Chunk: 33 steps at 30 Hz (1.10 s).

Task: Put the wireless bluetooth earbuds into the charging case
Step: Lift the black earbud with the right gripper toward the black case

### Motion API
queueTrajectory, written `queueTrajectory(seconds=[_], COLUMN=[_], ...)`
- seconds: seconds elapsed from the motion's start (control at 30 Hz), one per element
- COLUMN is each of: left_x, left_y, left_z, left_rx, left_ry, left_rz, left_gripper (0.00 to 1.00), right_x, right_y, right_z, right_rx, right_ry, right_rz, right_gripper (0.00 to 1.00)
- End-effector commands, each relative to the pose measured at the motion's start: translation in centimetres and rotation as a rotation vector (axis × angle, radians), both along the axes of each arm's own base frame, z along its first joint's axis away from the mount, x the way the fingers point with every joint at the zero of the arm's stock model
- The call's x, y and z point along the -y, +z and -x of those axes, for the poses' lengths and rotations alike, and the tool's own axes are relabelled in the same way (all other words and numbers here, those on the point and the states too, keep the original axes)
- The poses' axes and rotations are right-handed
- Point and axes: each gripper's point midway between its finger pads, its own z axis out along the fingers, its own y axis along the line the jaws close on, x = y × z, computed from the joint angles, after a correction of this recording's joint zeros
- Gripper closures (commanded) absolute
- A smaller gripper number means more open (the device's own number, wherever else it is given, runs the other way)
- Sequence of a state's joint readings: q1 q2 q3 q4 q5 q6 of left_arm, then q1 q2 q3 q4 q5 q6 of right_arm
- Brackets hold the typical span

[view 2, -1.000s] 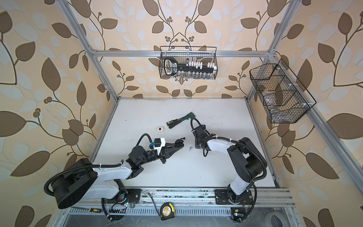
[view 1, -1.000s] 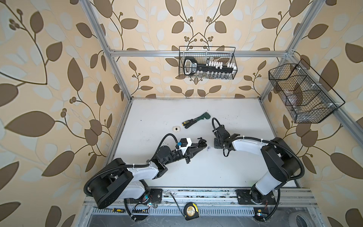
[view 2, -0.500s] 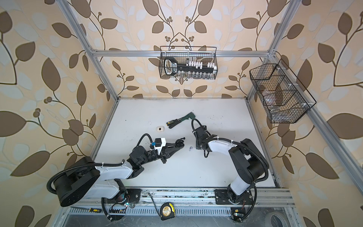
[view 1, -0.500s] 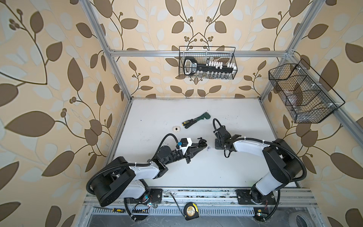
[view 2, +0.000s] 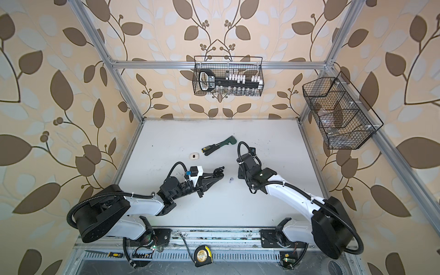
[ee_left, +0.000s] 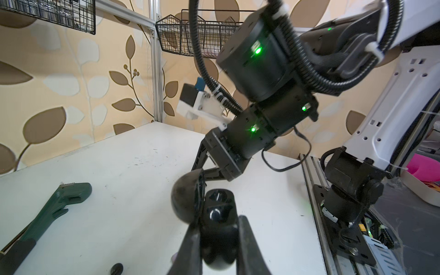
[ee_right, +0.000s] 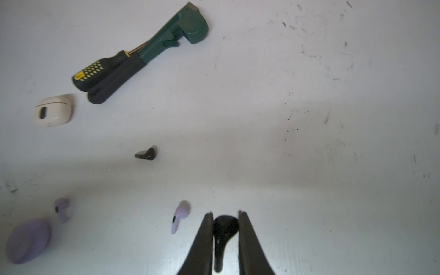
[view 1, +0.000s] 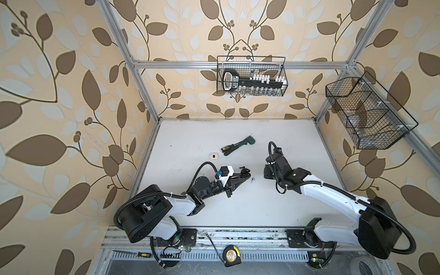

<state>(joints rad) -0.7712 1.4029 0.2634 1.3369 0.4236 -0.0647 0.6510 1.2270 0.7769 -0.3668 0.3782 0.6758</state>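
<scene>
My left gripper (ee_left: 217, 223) is shut on a black charging case (ee_left: 219, 228) and holds it above the table with its lid (ee_left: 188, 197) swung open; in both top views it sits mid-table (view 1: 245, 173) (view 2: 219, 174). My right gripper (ee_right: 225, 214) is shut on a black earbud (ee_right: 225, 228), stem pointing back between the fingers. It hovers just right of the case (view 1: 266, 172) (view 2: 240, 172). A lilac earbud (ee_right: 181, 214) (view 1: 252, 180) lies on the table between the grippers. Another lilac earbud (ee_right: 62, 209) and a second black earbud (ee_right: 146, 153) lie loose.
A lilac case (ee_right: 28, 240) and a closed cream-white case (ee_right: 53, 110) (view 1: 214, 156) rest on the table. A black-and-yellow screwdriver (ee_right: 102, 71) lies against a green wrench (ee_right: 176, 28) (view 1: 245, 141) farther back. Wire baskets (view 1: 251, 76) (view 1: 366, 112) hang on the walls.
The right gripper has risen while keeping hold of the black earbud. The left gripper and the case have not moved.
</scene>
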Motion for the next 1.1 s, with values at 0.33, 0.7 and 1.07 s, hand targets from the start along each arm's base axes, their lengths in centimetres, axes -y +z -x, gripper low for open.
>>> queueTrajectory(seconds=[0.33,0.7,1.07], left_x=[-0.4,-0.1,-0.1], left_y=[3.1,3.8,4.1], left_z=[0.4,1.4,1.9], left_rx=[0.074,0.085,0.096], left_ry=[-0.007,-0.068,-0.086], left_rz=[0.087,0.100,0.105], left_gripper=[1.00,1.00,1.00], right_x=[-4.2,-8.3,-10.9], right_y=[8.7,13.9,13.7], right_z=[4.5,7.2,7.2], right_rx=[0.212,0.338,0.375], right_ry=[0.021,0.107,0.126], right_rz=[-0.215,-0.321,-0.286], right_gripper=[0.82,0.82,0.83])
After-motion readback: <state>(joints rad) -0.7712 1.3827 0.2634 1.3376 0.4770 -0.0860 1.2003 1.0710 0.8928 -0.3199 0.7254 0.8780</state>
